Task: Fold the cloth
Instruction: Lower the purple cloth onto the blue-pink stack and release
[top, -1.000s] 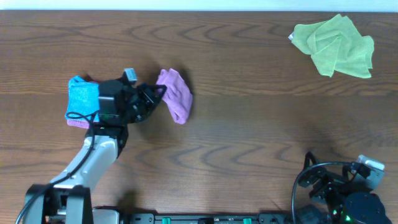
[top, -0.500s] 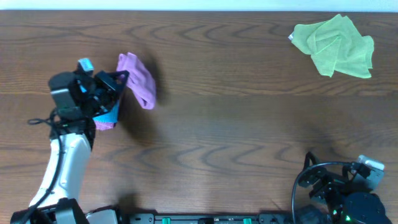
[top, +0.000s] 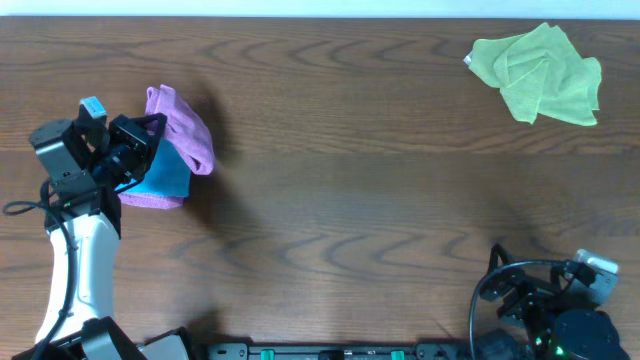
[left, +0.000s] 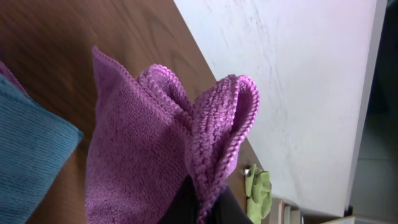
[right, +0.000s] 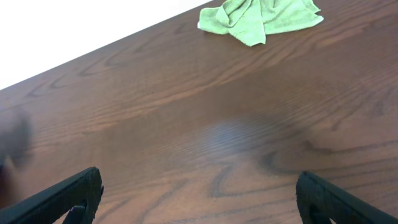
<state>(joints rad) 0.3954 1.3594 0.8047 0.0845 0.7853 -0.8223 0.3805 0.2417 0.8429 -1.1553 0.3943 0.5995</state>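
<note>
My left gripper (top: 148, 130) is shut on a folded purple cloth (top: 182, 128) and holds it in the air at the left of the table, over a stack of a blue cloth (top: 165, 178) on a pink one (top: 150, 200). In the left wrist view the purple cloth (left: 155, 155) hangs pinched between my dark fingers (left: 202, 208), with the blue cloth (left: 28, 149) below at the left. A crumpled green cloth (top: 540, 70) lies at the far right; it also shows in the right wrist view (right: 261, 18). My right gripper (right: 199, 199) is open and empty at the near right.
The right arm's base (top: 550, 310) sits at the table's front right edge. The wooden table (top: 380, 200) runs between the cloth stack and the green cloth. A white wall (left: 298, 81) lies beyond the far edge.
My left gripper has carried the purple cloth leftward across the table, from right of the blue and pink stack to above it. The right arm has not moved.
</note>
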